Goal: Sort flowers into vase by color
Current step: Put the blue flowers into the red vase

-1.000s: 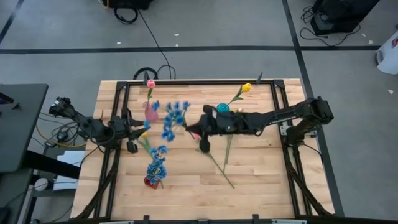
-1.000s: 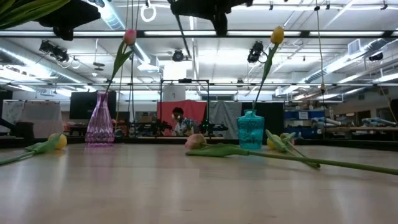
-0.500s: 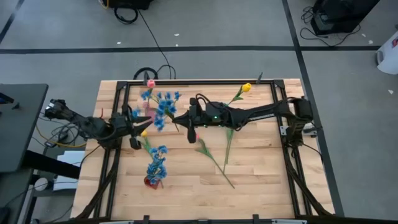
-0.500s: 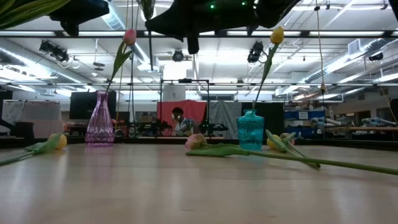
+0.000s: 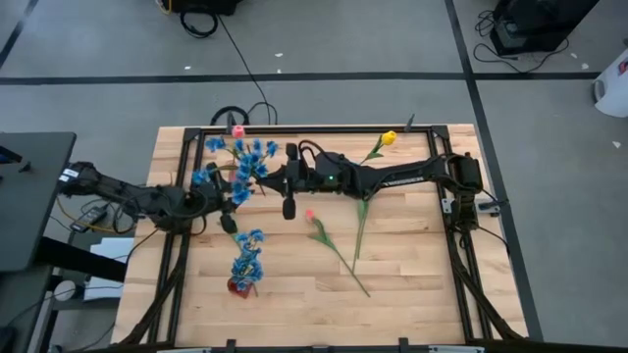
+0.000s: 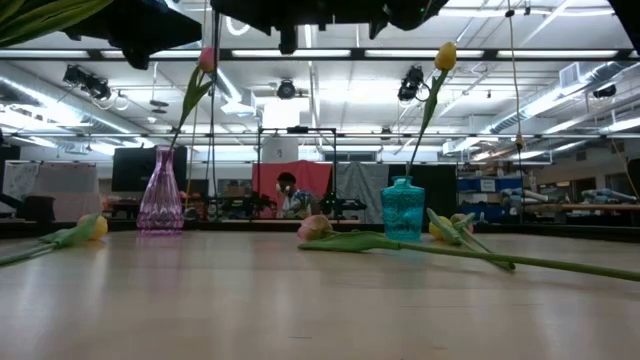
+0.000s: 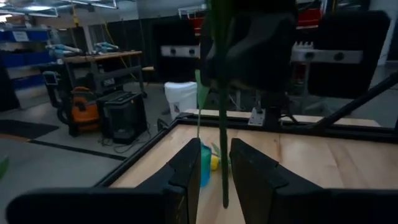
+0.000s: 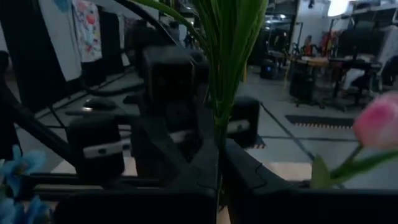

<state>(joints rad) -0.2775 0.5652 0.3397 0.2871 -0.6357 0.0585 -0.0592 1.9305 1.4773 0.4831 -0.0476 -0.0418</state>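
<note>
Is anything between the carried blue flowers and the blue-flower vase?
Yes. From above, the left gripper lies between the blue spray, held by the right gripper, and the vase of blue flowers.

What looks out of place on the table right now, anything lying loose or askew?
A pink tulip and a green stem lie flat on the wooden table, not in any vase. Otherwise, the right gripper holds a blue spray in the air, beside the left gripper.
</note>
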